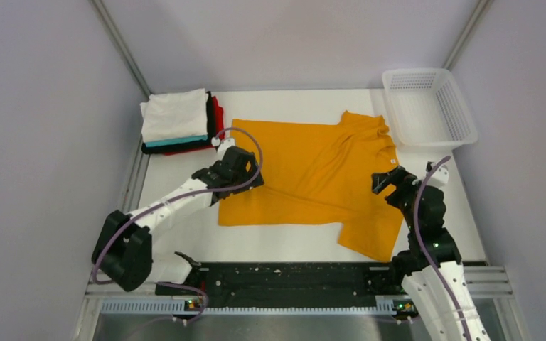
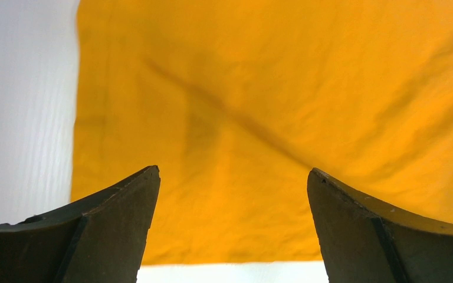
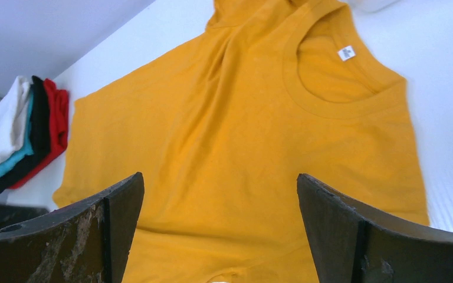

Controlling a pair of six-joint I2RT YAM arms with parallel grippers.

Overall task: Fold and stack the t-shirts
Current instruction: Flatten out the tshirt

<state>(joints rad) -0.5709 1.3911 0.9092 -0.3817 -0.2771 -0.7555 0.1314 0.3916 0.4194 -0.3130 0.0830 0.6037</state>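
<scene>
Both tools are spread wide and hold nothing. The left gripper [image 2: 233, 177] hangs over the hem end of the orange-yellow t-shirt [image 1: 313, 170], left of centre in the top view, and the right gripper [image 3: 219, 180] hangs over the shoulder end at centre right. The shirt lies open on the white table [image 1: 277, 241], unfolded, with its collar [image 3: 330, 76] and small white tag [image 3: 346, 52] toward the right of the frame.

I judge the step in hand to be the first lengthwise fold, so take your grips on the same long edge. The lower sleeve [image 1: 370, 238] sticks out toward the bottom of the frame and lies flat. Tuck it in or catch it with the right fingers near the shoulder seam, not at the cuff.

With the left, come down close to a hem corner and pinch both layers (a one-layer grab would likely peel the front off the back). A diagonal crease [image 2: 236, 118] crosses the cloth in the left wrist view, so draw the two ends gently apart before you lift. Carry both ends across together and low, or the fold will probably come out skewed.

Farther back, the folded stack [image 1: 178, 121], white on top over teal, black and red, waits at upper left. The white mesh basket [image 1: 464, 117] sits at upper right, just beside the upper sleeve [image 1: 359, 122].
</scene>
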